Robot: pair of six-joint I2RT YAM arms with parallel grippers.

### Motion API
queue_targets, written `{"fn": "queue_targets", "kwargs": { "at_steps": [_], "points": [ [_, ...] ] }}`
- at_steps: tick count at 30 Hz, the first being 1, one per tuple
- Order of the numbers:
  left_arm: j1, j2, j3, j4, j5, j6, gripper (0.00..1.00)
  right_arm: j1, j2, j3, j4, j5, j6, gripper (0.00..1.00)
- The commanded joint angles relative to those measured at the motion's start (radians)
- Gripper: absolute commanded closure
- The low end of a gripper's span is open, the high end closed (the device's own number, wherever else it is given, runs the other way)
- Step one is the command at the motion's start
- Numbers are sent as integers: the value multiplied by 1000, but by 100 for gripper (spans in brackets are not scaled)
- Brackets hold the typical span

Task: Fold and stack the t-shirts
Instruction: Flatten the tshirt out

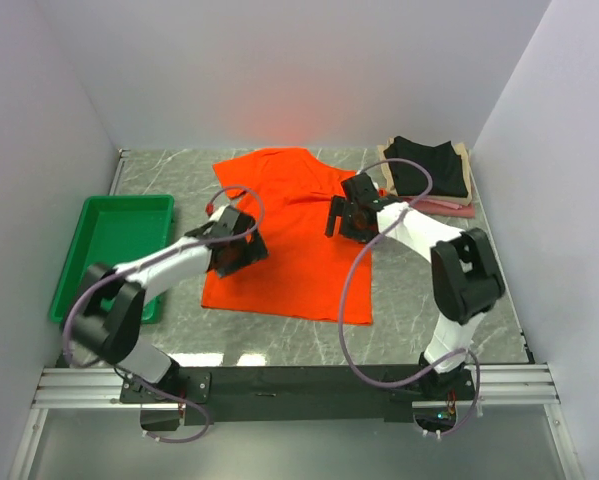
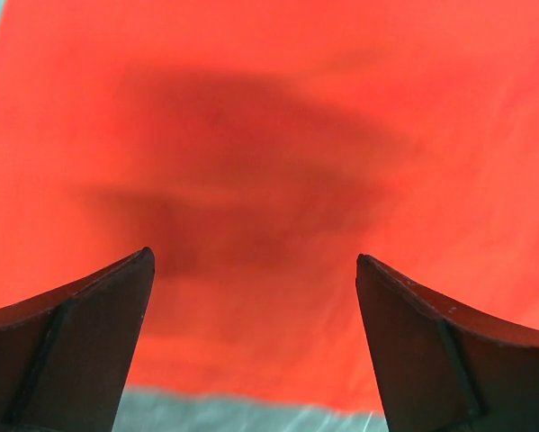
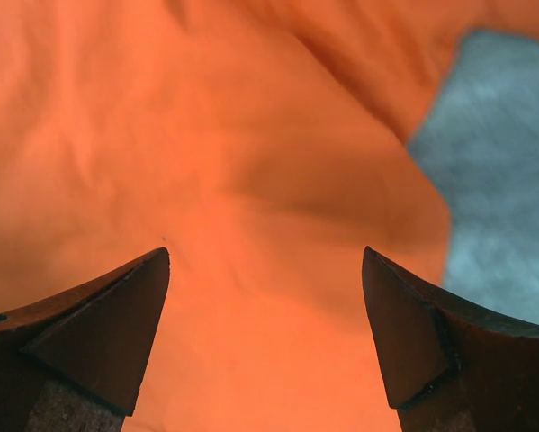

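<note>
- A large orange t-shirt [image 1: 289,240] lies spread across the middle of the grey table [image 1: 429,290], its hem toward the arms and its collar end toward the far wall, with no clear fold to be seen from above.
- The left gripper [image 1: 236,243] hangs over the shirt's left side. In the left wrist view its 2 fingers [image 2: 89,342] stand wide apart with only orange cloth between them, so it is open and holds nothing.
- The right gripper [image 1: 350,213] sits over the shirt's upper right part, near the sleeve. In the right wrist view its fingers [image 3: 107,333] are likewise spread, empty, above wrinkled cloth with bare table showing at the right edge.
- At the far right corner a stack already stands: a folded black shirt [image 1: 429,165] on top, a beige shirt [image 1: 466,152] showing at its edge and a pink shirt [image 1: 451,207] peeking out at the bottom.
- A green tray [image 1: 119,250] sits at the table's left side, apart from the shirts.
- Judged from this, 3 shirts look done and 1 is left: the orange one has yet to be gripped, folded and carried to the stack.
</note>
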Motion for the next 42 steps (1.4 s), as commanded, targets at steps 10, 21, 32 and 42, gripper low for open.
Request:
{"fn": "queue_targets", "kwargs": {
  "at_steps": [10,21,32,42],
  "points": [
    [-72,-262,-344,-22,37,-192,1,60,240,203,-65,34,-3,9],
    [-379,-154,-418,220,335,-270,1,163,505,632,-211,-67,-81,9],
    [-733,240,126,196,379,-62,1,146,469,706,-210,-457,-295,10],
    [-723,-89,194,-43,73,2,1,-26,-45,287,-102,-348,-224,7]
  ]
}}
